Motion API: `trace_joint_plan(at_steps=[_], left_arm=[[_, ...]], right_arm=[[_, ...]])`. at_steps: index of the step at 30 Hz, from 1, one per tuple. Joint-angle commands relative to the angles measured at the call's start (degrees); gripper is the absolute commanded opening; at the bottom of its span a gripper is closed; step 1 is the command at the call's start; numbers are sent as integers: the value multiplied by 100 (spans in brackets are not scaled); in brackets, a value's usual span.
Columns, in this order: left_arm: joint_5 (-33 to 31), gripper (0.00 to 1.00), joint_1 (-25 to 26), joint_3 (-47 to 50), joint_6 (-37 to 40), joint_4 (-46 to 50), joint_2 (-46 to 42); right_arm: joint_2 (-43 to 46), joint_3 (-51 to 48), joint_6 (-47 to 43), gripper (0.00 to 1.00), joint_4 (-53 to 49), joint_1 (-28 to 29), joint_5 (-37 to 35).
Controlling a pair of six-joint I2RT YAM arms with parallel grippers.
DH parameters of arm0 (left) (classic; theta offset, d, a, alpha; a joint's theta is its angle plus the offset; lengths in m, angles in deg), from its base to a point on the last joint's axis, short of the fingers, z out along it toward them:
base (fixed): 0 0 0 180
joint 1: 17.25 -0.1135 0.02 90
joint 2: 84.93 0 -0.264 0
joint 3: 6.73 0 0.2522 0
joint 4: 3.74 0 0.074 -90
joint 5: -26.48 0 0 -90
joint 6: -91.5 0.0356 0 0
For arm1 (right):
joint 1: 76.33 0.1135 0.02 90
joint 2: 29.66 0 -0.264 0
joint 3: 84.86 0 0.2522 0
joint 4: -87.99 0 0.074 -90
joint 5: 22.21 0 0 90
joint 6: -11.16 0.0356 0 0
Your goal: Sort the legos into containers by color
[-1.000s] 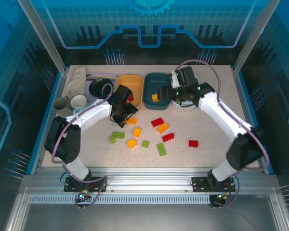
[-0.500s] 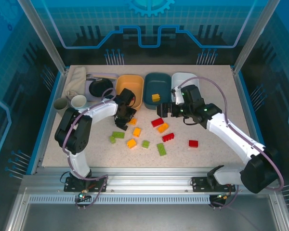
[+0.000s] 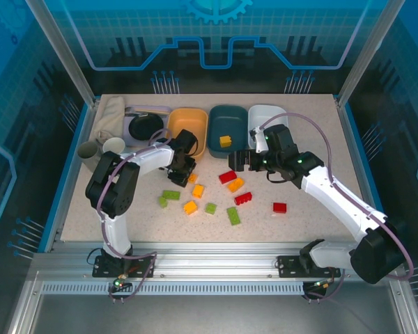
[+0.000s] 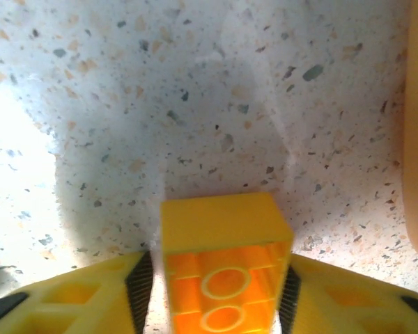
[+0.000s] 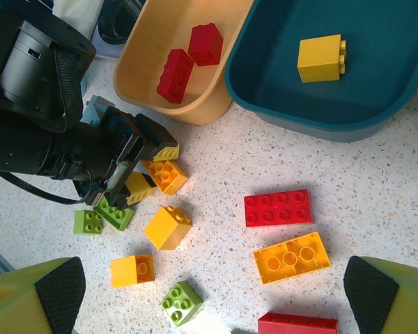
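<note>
My left gripper [image 4: 216,278] is low on the table in front of the orange tub [image 3: 175,122], closing on an orange-yellow brick [image 4: 223,243], which the right wrist view shows too [image 5: 166,174]. My right gripper [image 3: 235,160] hangs open over the loose legos, nothing between its fingers [image 5: 52,289]. Below it lie a red flat brick [image 5: 279,207], an upturned orange one [image 5: 291,258], two yellow ones [image 5: 167,227] and a green one [image 5: 181,303]. The orange tub [image 5: 195,111] holds two red bricks [image 5: 175,69]. The teal tub [image 5: 376,83] holds a yellow brick [image 5: 320,58]. The white tub [image 3: 265,115] stands at the right.
A black round dish [image 3: 145,125] on a grey tray, two mugs [image 3: 113,145] and a folded cloth [image 3: 110,115] crowd the back left. More legos lie scattered mid-table, among them a red one [image 3: 279,207] and a green one [image 3: 233,216].
My left gripper is closing on the orange-yellow brick. My right arm has come away from the teal tub, toward the near side, and now hangs open over the loose bricks.
</note>
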Motion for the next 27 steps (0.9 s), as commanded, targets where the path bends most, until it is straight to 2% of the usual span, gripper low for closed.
trace_joint_plan(at_steps=[1, 5, 12, 15, 20, 27], left_arm=[[-129, 43, -19, -17, 12, -43, 93], [-176, 29, 55, 62, 153, -49, -158], [-253, 27, 448, -84, 866, 470, -1032], [-328, 27, 612, -644, 1514, 747, -1044], [-445, 25, 747, -2413, 2805, 1496, -174], [-334, 27, 752, -4695, 4257, 1781, 1472]], right_arm=[[88, -93, 62, 98, -76, 46, 102], [114, -80, 88, 96, -76, 47, 77], [426, -92, 416, 96, -157, -95, -240], [599, -128, 708, 96, -25, -202, -402], [678, -141, 1209, 96, 362, -524, -546], [495, -47, 1502, 97, 673, -931, -334]])
